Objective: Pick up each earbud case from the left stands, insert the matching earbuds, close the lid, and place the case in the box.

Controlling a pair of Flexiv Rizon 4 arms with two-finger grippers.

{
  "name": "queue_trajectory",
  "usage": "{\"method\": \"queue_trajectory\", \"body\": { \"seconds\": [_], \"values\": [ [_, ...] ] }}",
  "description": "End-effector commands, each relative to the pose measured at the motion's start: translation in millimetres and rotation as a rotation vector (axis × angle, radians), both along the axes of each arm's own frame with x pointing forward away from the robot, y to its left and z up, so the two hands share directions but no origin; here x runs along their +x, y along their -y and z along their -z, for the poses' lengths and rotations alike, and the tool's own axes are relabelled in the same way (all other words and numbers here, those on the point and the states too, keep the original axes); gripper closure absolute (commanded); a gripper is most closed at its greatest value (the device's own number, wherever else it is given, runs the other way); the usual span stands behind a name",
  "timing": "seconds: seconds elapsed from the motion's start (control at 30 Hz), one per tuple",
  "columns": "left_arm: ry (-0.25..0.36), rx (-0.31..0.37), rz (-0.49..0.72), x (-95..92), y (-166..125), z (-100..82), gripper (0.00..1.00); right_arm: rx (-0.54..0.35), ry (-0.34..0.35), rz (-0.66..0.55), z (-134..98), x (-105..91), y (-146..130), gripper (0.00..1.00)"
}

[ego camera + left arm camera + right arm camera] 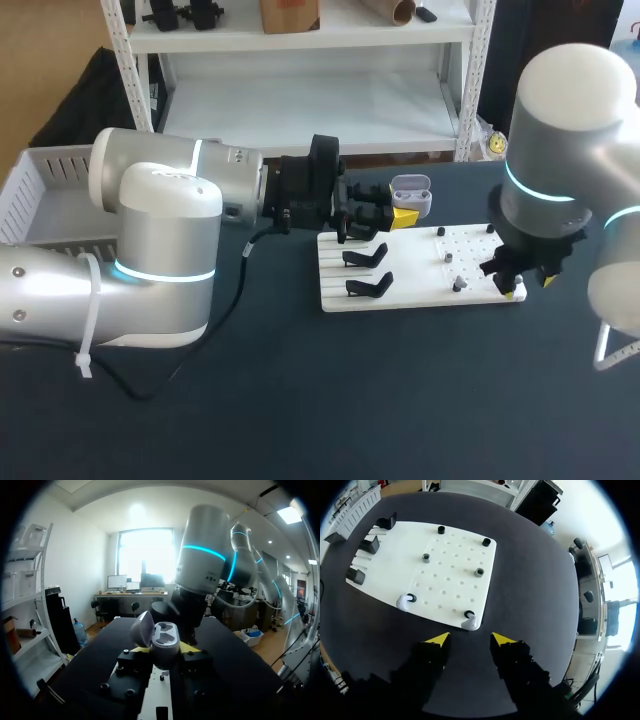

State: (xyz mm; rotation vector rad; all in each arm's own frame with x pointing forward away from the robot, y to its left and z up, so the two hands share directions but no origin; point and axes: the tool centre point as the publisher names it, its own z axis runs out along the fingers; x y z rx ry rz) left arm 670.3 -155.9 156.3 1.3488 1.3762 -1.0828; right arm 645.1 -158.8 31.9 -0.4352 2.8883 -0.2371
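The left fingers (403, 216) are clamping the open case (411, 193) by its light, likely slick shell. The right fingers (438, 640) are hanging apart over a tiny, probably slippery earbud (470, 624).

Head view: bright, even; soft sheen on left arm (160, 210).
Left wrist: strong backlight, glare ahead; earbud case (165, 645) front shaded.
Right wrist: bright; white board (455, 555) near washed-out.

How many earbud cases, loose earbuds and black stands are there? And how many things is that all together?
earbud case: 1
loose earbuds: 2
black stands: 3
Total: 6
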Motion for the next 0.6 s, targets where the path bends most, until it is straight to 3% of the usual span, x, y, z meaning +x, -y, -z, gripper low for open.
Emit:
{"method": "queue_trajectory", "body": {
  "seconds": [0.03, 0.6],
  "values": [
    [0.003, -0.004, -0.006, -1.5, 0.2, 0.8, 1.00, -0.001, 0.004, 0.003, 1.2, -0.4, 0.6, 0.51],
    [0.003, -0.004, -0.006, -1.5, 0.2, 0.8, 1.00, -0.003, 0.001, 0.013, 7.4, 4.5, -4.9, 0.55]
  ]
}}
